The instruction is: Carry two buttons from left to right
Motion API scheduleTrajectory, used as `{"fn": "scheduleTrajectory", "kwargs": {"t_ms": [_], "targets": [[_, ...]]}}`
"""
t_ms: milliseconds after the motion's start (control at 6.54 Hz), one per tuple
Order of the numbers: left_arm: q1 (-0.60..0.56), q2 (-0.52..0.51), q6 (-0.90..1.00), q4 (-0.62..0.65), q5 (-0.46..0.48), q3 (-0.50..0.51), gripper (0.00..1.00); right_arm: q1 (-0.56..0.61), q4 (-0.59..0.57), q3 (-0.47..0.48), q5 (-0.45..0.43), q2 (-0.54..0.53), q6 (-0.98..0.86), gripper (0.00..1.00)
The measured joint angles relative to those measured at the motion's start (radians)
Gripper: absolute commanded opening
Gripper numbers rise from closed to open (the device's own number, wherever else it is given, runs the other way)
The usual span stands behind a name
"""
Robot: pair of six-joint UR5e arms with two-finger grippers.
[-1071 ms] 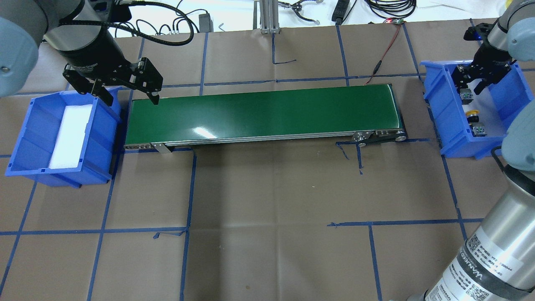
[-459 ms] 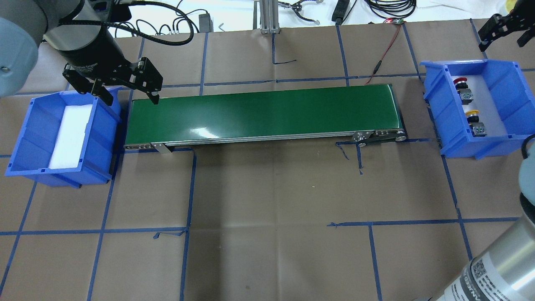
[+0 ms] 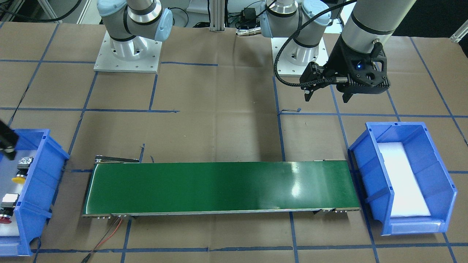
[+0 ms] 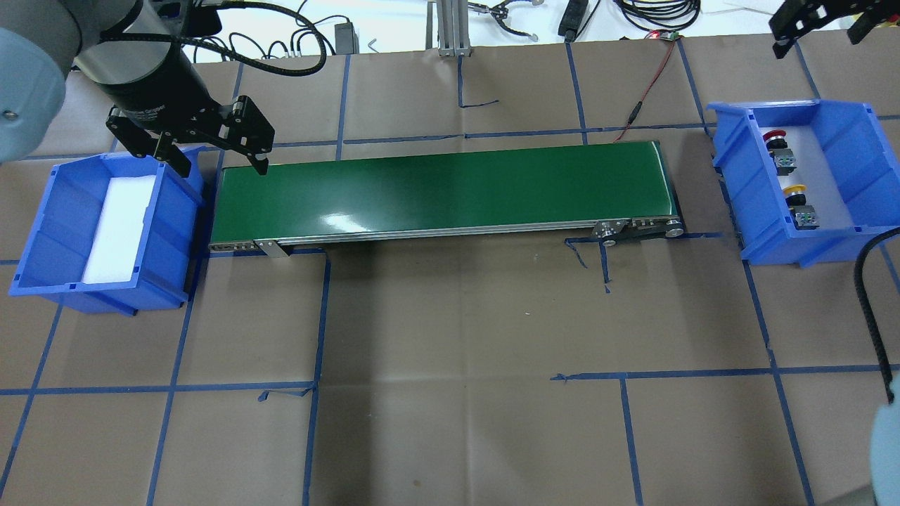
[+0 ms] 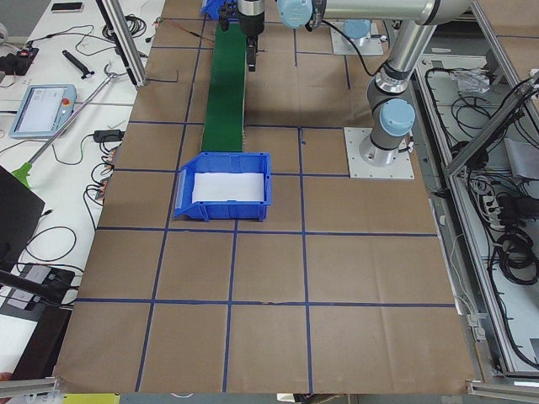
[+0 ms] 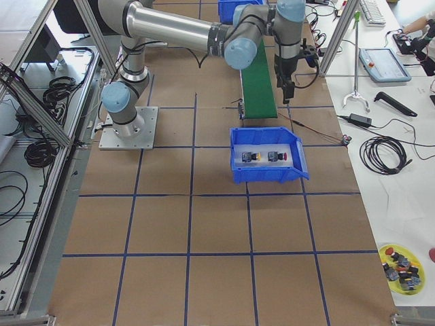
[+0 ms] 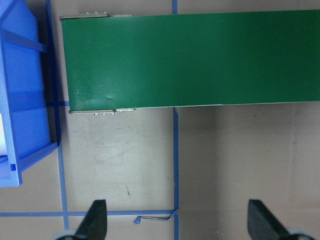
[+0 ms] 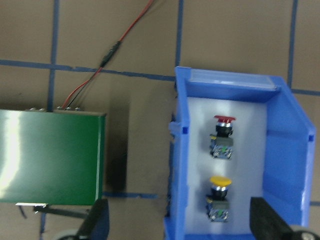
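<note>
Both buttons lie in the blue bin point(image 4: 837, 133) on the right: the red-capped button point(image 4: 777, 144) farther back, the yellow-capped button point(image 4: 798, 200) nearer. The right wrist view shows the red button point(image 8: 223, 135) and the yellow button point(image 8: 219, 195) one behind the other on the bin's white floor. My right gripper point(image 4: 819, 28) hangs open and empty, high above the right bin; its fingertips point(image 8: 97, 220) frame the bin from above. My left gripper point(image 4: 221, 167) is open and empty over the table in front of the left end of the green conveyor belt point(image 4: 443, 190).
A second blue bin point(image 4: 42, 232) with only a white foam pad stands just left of the belt. A red wire point(image 4: 650, 81) runs from the belt's right end to the table's back edge. Brown paper with blue tape lines covers the table.
My right gripper has lifted out of the right bin and moved back toward the table's far edge, uncovering the red button. The left arm has stayed still.
</note>
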Motion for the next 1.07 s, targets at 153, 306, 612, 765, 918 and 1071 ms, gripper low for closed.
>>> {"fn": "scheduleTrajectory", "kwargs": {"t_ms": [153, 306, 612, 765, 918, 1071], "targets": [[0.0, 0.0, 0.0, 0.0, 0.0, 0.0, 1.0, 0.093, 0.042, 0.07, 0.005, -0.087, 0.123, 1.0], [0.0, 0.0, 0.0, 0.0, 0.0, 0.0, 1.0, 0.181, 0.105, 0.108, 0.015, -0.146, 0.206, 1.0], [0.0, 0.0, 0.0, 0.0, 0.0, 0.0, 1.0, 0.274, 0.229, 0.133, 0.08, -0.217, 0.317, 1.0], [0.0, 0.0, 0.0, 0.0, 0.0, 0.0, 1.0, 0.29, 0.252, 0.147, 0.112, -0.236, 0.369, 1.0], [0.0, 0.0, 0.0, 0.0, 0.0, 0.0, 1.0, 0.302, 0.257, 0.172, 0.121, -0.254, 0.387, 1.0], [0.0, 0.001, 0.0, 0.0, 0.0, 0.0, 1.0, 0.307, 0.254, 0.197, 0.123, -0.277, 0.391, 1.0]]}}
